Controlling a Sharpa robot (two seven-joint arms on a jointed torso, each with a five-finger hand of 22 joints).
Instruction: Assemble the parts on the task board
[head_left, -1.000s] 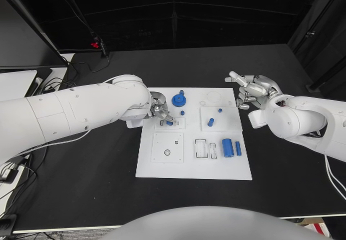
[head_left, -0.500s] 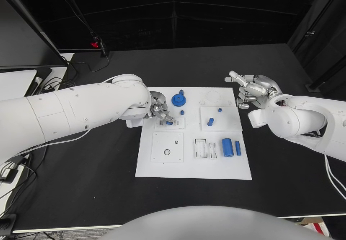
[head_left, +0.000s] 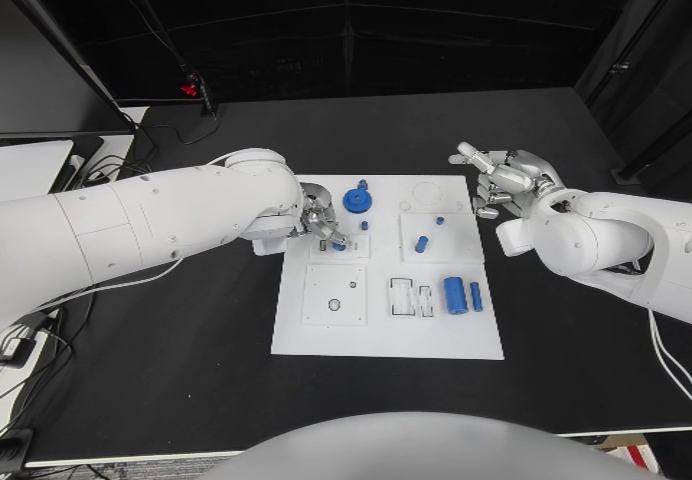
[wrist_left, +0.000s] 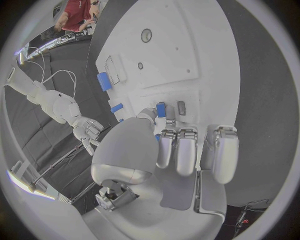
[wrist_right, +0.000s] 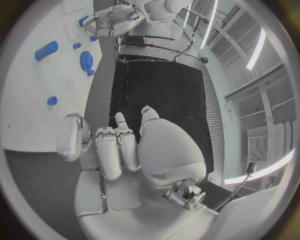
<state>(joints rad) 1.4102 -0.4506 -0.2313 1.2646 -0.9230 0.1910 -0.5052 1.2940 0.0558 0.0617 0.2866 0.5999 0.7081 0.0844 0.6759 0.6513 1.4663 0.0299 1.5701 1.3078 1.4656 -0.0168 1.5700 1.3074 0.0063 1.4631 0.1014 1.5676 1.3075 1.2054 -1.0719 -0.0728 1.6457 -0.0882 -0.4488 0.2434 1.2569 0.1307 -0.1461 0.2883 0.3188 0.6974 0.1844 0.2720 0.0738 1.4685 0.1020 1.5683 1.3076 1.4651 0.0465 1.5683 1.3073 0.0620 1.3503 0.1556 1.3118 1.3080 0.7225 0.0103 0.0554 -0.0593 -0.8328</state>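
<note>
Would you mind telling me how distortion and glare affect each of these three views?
Head view: even light, straight edges, the task board bright but readable. Left wrist view: fisheye bends the board's edges into curves, and the board is washed pale around the left hand. Right wrist view: same bending, with bright ceiling strips glaring beyond the right hand.

Black table (head_left: 173, 350) under dark curtains (head_left: 346, 50); ceiling strip lights (wrist_right: 256, 50) glow.

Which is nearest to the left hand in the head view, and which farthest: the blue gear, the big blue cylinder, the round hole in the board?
1. Blue gear: just beyond the left hand.
2. Round hole: on the board's near left plate.
3. Big blue cylinder: toward the board's right edge.
</note>
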